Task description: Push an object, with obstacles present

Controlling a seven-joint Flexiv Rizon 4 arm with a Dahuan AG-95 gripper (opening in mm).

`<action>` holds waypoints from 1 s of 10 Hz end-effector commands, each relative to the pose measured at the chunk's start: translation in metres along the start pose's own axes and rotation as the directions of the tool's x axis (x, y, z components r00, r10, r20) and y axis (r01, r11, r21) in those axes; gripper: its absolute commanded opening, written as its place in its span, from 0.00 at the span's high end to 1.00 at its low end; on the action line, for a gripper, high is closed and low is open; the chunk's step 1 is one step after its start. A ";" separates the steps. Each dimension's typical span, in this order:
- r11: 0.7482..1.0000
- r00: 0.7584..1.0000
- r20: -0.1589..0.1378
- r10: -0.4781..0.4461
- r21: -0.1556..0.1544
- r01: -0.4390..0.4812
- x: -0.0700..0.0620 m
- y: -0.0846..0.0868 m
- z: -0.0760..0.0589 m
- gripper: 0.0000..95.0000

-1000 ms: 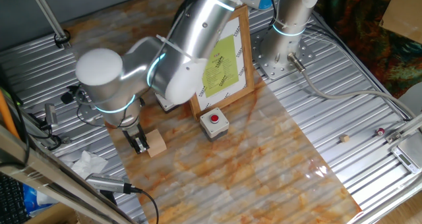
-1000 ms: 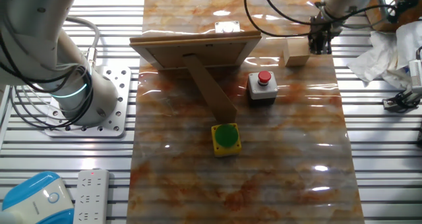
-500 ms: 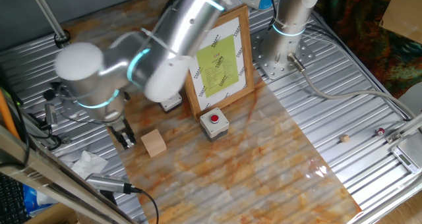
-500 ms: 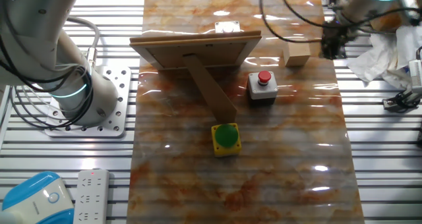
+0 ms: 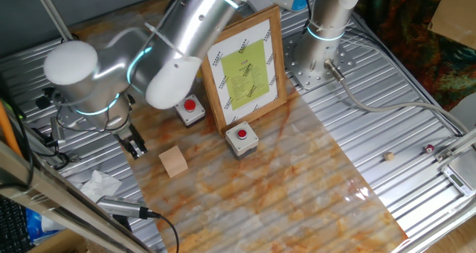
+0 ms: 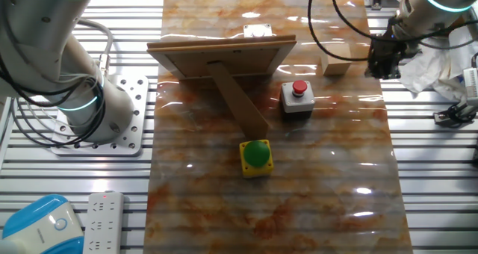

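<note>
Gripper [image 5: 135, 145] low over the table's edge, fingers pointing down and close together, nothing between them; whether fully closed cannot be told. It stands just beside the wooden cube [image 5: 173, 162], a clear gap between, not touching. Cube [image 6: 336, 64] rests flat on the marbled mat [image 5: 282, 178]. Beyond it, one red-button box [image 5: 191, 109] sits beside the framed picture [image 5: 245, 68]; a second button box [image 5: 241, 138] in front of the frame. Yellow box with green button [image 6: 256, 156] behind the frame's prop. Crumpled tissue [image 5: 99, 184] near the gripper.
</note>
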State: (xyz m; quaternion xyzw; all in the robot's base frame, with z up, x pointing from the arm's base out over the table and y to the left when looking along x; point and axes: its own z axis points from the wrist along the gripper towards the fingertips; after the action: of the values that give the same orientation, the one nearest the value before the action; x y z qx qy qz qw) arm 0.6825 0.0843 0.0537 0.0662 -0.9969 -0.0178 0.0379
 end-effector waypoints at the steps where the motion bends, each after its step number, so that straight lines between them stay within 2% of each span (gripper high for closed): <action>1: 1.000 1.000 0.010 0.007 -0.010 -0.007 0.012 -0.002 0.006 1.00; 5: 1.000 1.000 0.010 0.025 -0.016 -0.025 0.033 0.003 0.014 1.00; 9: 0.999 0.999 0.018 0.037 -0.005 -0.037 0.044 0.014 0.019 1.00; 10: 0.999 0.999 0.020 0.040 -0.010 -0.039 0.046 0.015 0.020 1.00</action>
State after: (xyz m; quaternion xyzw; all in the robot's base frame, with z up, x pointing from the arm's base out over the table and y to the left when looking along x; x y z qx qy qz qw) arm 0.6335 0.0939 0.0380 0.0465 -0.9983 -0.0219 0.0291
